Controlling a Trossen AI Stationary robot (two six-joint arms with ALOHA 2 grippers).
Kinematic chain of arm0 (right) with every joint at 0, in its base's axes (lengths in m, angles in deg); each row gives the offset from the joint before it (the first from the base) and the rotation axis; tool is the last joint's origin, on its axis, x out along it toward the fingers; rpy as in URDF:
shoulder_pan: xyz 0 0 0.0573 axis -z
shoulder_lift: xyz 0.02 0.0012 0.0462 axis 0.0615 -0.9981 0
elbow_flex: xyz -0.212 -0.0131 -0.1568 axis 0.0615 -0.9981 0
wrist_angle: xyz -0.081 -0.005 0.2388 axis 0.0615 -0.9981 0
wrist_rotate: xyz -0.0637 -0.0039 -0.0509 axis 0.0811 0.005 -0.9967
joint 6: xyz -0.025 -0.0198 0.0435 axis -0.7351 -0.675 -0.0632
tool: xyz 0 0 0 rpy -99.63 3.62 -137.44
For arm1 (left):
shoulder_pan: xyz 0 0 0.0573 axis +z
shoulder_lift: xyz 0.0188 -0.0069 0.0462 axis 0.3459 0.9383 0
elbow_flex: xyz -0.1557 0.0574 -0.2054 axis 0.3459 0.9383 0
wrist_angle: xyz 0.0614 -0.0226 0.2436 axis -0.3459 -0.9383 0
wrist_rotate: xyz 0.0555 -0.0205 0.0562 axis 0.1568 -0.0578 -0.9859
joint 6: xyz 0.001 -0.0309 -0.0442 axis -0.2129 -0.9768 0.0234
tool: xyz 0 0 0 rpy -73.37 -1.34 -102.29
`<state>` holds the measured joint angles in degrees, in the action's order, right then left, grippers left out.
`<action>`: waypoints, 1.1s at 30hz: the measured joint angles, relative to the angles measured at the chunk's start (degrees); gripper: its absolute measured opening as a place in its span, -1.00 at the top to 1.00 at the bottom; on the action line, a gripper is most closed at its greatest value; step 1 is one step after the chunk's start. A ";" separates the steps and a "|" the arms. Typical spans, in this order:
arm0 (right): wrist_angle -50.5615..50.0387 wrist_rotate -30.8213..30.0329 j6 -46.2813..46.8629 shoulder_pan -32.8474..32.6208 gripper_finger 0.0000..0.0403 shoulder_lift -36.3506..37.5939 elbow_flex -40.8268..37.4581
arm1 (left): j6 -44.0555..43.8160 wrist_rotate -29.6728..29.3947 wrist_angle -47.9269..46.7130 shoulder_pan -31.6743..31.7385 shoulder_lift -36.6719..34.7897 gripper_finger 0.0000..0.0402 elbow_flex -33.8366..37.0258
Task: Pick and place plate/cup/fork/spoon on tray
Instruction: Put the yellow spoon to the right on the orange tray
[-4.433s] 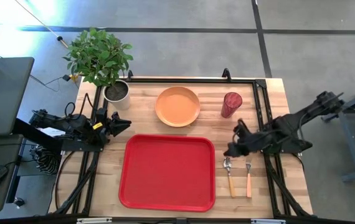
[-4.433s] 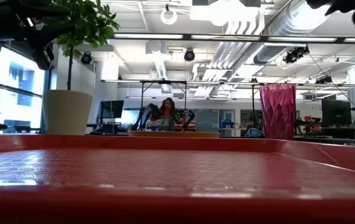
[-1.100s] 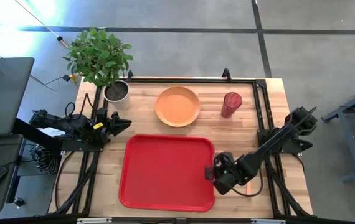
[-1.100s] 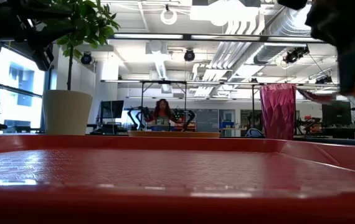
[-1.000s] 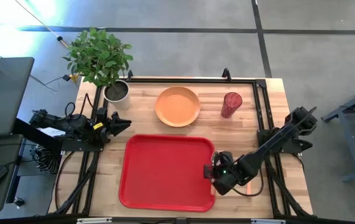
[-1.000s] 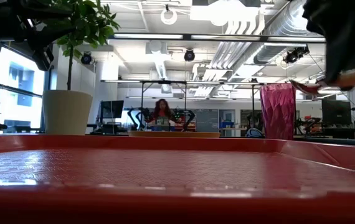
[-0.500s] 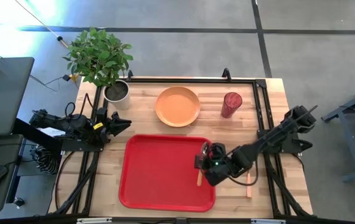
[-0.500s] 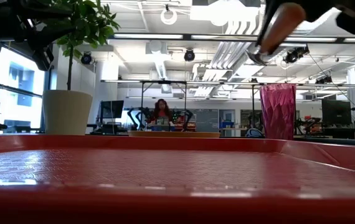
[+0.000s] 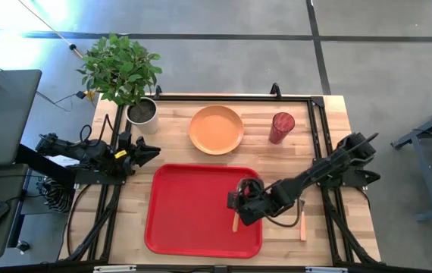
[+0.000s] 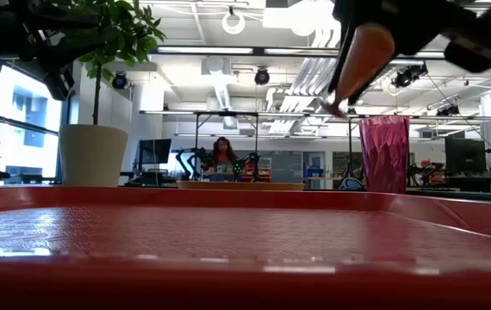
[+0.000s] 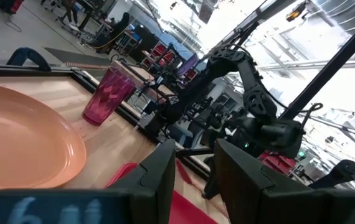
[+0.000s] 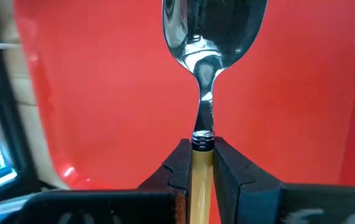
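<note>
My right gripper (image 9: 241, 202) is shut on the spoon (image 9: 236, 220), with its tan handle and silver bowl (image 12: 213, 25), and holds it above the right part of the red tray (image 9: 193, 216). The fork (image 9: 302, 225) lies flat on the table to the right of the tray. The orange plate (image 9: 216, 129) and the dark red cup (image 9: 281, 127) stand on the table beyond the tray. My left gripper (image 9: 154, 150) is open and empty at the table's left edge. My right gripper pinches the spoon's tan handle (image 12: 201, 165) between its two fingers, just behind the metal collar at the bowl end. The fingers lie across the handle and come from the table's right, slanting down. The spoon is lifted clear of the tray, with the handle's free end (image 10: 364, 47) sticking out toward the table's near edge.
A white pot with a green plant (image 9: 142, 112) stands at the table's far left corner. A black frame (image 9: 318, 136) runs along the table's edges. Bare wood shows to the left of the tray.
My right gripper has carried the spoon toward the table's left edge, from the tray's right rim to above the tray's right part. The spoon stays held clear of the tray.
</note>
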<state>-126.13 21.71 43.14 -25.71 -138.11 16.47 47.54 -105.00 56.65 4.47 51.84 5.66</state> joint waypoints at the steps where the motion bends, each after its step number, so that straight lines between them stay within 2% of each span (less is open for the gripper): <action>1: 0.27 0.77 0.58 0.02 0.90 -0.79 0.00 | 0.00 0.03 -0.11 0.00 0.00 0.48 0.00; 7: 0.84 7.59 2.25 0.00 0.90 -5.13 0.00 | 0.00 0.03 -1.03 0.00 0.02 0.48 0.00; 16: 1.47 11.59 2.22 0.41 0.90 -8.91 0.00 | 0.00 -0.01 -1.05 0.00 0.00 0.48 0.00; 33: 2.86 11.25 -7.67 4.58 0.90 -9.79 -0.02 | 0.00 -0.06 -1.09 0.00 0.00 0.48 0.00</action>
<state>-123.27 32.96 35.47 -21.13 -147.90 16.44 47.54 -105.06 55.57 4.47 51.84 5.66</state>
